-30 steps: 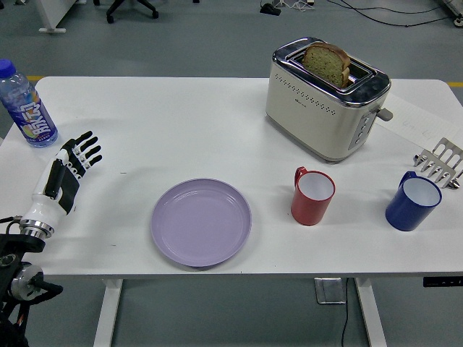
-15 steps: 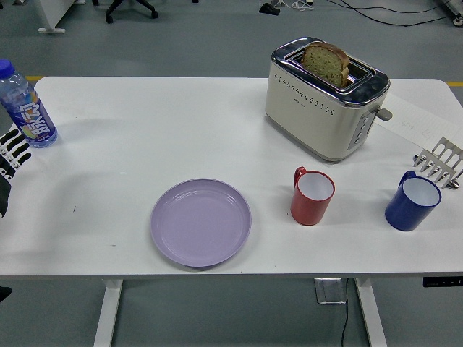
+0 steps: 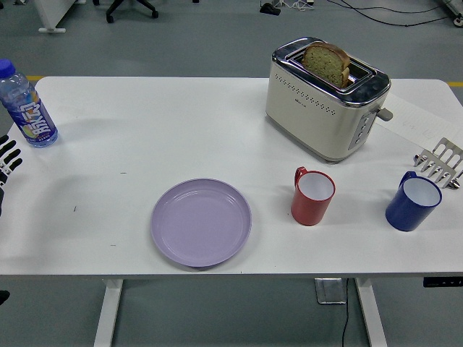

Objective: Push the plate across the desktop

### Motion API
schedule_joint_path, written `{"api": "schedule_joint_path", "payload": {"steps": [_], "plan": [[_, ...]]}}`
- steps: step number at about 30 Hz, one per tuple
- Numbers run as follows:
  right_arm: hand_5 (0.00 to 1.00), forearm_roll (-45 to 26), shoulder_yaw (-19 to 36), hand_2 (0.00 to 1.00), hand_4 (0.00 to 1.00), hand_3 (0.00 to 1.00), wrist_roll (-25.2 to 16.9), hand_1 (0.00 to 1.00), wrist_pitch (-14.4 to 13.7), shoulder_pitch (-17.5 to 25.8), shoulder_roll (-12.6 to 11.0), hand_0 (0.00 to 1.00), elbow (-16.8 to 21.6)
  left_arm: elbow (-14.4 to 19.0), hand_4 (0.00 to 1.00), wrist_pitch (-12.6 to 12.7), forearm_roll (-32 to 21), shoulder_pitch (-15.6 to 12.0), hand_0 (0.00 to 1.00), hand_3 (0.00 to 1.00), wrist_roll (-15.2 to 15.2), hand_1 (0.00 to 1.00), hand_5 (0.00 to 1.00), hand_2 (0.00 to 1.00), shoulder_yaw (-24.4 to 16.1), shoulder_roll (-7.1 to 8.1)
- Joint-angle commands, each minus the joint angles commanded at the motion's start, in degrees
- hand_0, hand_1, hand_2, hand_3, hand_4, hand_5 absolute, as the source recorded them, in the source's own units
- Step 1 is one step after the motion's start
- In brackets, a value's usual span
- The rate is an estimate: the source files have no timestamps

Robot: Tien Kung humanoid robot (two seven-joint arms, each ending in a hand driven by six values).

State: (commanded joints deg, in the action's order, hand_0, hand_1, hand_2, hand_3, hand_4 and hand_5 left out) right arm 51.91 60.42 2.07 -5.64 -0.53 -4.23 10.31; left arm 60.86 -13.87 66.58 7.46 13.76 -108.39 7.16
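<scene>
A lilac plate (image 3: 201, 222) lies flat on the white table (image 3: 166, 123), near the front edge and left of the middle. My left hand (image 3: 6, 165) shows only as black-and-white fingertips at the far left edge, well left of the plate and just below the bottle. Nothing is held in what shows of it. My right hand is out of view.
A water bottle (image 3: 24, 107) with a blue cap stands at the back left. A cream toaster (image 3: 328, 99) with a bread slice (image 3: 327, 63) stands at the back right. A red mug (image 3: 312, 196) and a blue mug (image 3: 412, 202) stand right of the plate. A metal utensil (image 3: 439, 163) lies at the right edge.
My left arm has drawn back to the left, from over the table's left part to the picture's edge. The plate and the other things have not moved.
</scene>
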Motion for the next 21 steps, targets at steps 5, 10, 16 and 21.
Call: {"api": "schedule_joint_path", "payload": {"steps": [5,10,16,21], "plan": [[0.388,0.1,0.0,0.657,0.168,0.642,-0.1,0.556,0.0,-0.1,-0.1,0.615,0.0,-0.1,0.513,-0.4,0.4,0.2,0.821,0.794,-0.8,0.830,0.998,0.837,0.3,-0.33],[0.387,0.1,0.0,0.657,0.168,0.642,-0.1,0.556,0.0,-0.2,-0.1,0.616,0.0,0.0,0.511,-0.5,0.6,0.3,0.821,0.795,-1.3,0.827,0.998,0.838,0.2,-0.35],[0.386,0.3,0.1,0.657,0.168,0.642,-0.1,0.555,0.0,-0.2,-0.1,0.615,0.0,0.9,0.504,0.3,1.7,0.3,0.820,0.796,-3.0,0.828,0.998,0.838,0.0,-0.33],[0.386,0.4,0.1,0.657,0.168,0.641,0.0,0.555,0.0,-0.2,-0.1,0.615,0.0,1.9,0.499,1.3,2.6,0.3,0.821,0.799,-5.6,0.827,0.998,0.841,0.0,-0.30]]}}
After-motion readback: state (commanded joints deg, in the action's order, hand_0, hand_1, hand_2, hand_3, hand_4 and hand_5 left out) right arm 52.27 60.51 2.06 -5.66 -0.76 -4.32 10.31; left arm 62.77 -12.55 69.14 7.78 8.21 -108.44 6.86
